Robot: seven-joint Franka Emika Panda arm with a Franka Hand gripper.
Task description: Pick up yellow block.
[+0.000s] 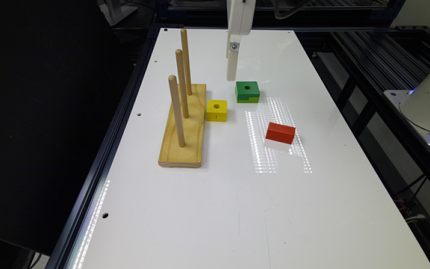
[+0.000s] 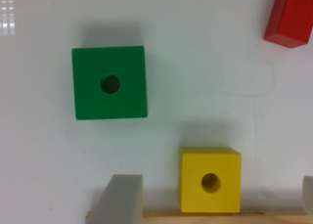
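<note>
The yellow block (image 1: 216, 110) (image 2: 210, 180) has a round hole in its top and rests on the white table (image 1: 215, 194), touching the side of the wooden peg base (image 1: 183, 130). My gripper (image 1: 231, 74) (image 2: 214, 185) hangs above the table, left of the green block (image 1: 247, 91) in the exterior view and well above the yellow one. In the wrist view its two grey fingers (image 2: 120, 197) stand wide apart, open, with nothing held. From that camera the yellow block lies between them, far below.
The green block (image 2: 109, 82) with a hole lies beside the yellow one. A red solid block (image 1: 280, 132) (image 2: 289, 18) lies toward the exterior view's right. Three upright pegs (image 1: 181, 82) rise from the base. The table's near half is bare.
</note>
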